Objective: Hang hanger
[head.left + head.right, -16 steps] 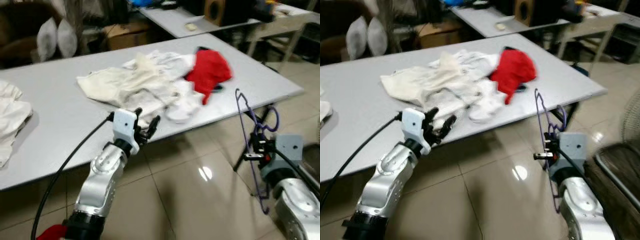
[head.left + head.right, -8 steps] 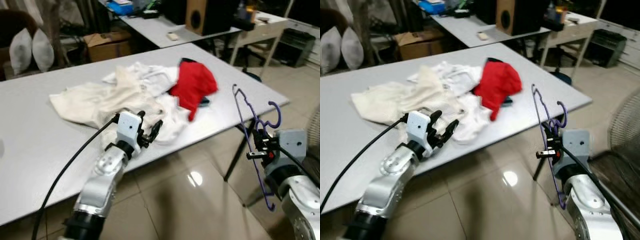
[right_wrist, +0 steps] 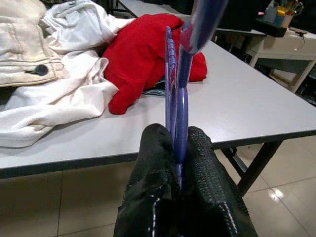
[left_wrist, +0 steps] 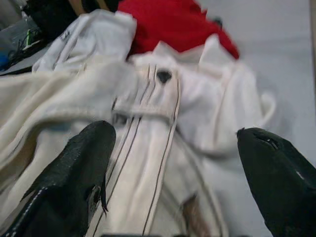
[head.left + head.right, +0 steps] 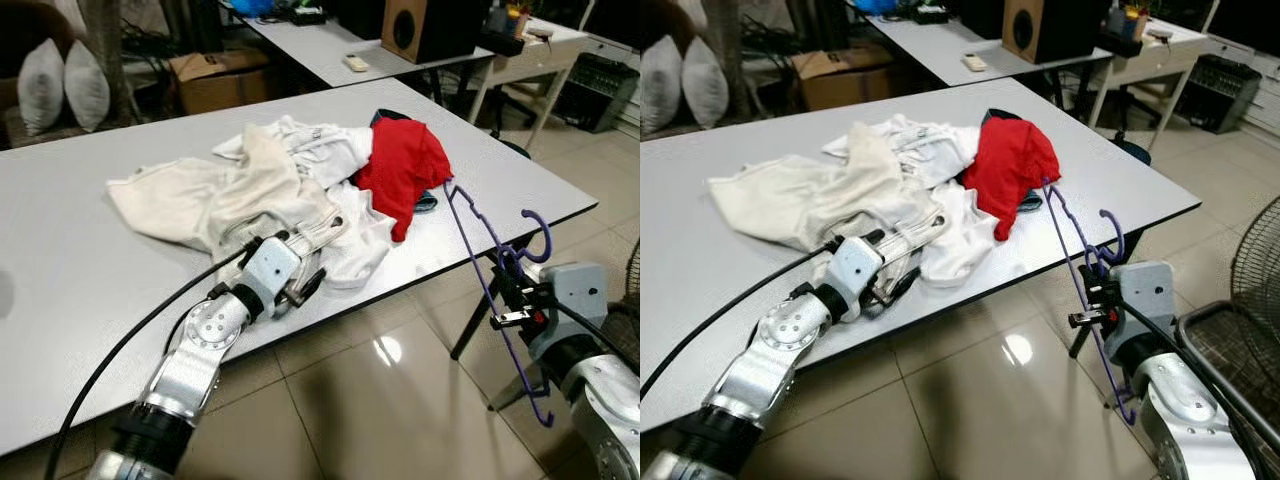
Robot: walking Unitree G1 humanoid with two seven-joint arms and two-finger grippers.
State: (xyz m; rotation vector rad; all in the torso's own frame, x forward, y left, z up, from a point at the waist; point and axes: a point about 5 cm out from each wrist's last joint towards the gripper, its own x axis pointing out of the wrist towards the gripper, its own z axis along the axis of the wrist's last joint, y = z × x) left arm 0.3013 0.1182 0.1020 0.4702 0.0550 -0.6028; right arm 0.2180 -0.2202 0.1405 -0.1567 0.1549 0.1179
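Purple hanger sits clamped between the two black fingers of our right gripper, which holds it off the near right corner of the grey table, over the tiled floor. From the gripper, the hanger's wire frame runs up and away toward the table, its far end reaching over the table edge close to the red garment; its hook curls just above the gripper, and its lower end hangs below it toward the floor.

Our left gripper lies low over the table's near edge with its fingers spread wide apart, holding nothing. Directly ahead of it, between the fingertips, lies a cream garment with dark stitched lines and a dark button. Beyond that we see more white clothing heaped in the pile, and the red garment at the far side of it. Whether the fingertips touch the cloth, we cannot tell.

Farther off, beyond both grippers, stand a second table with a wooden speaker and a cardboard box.
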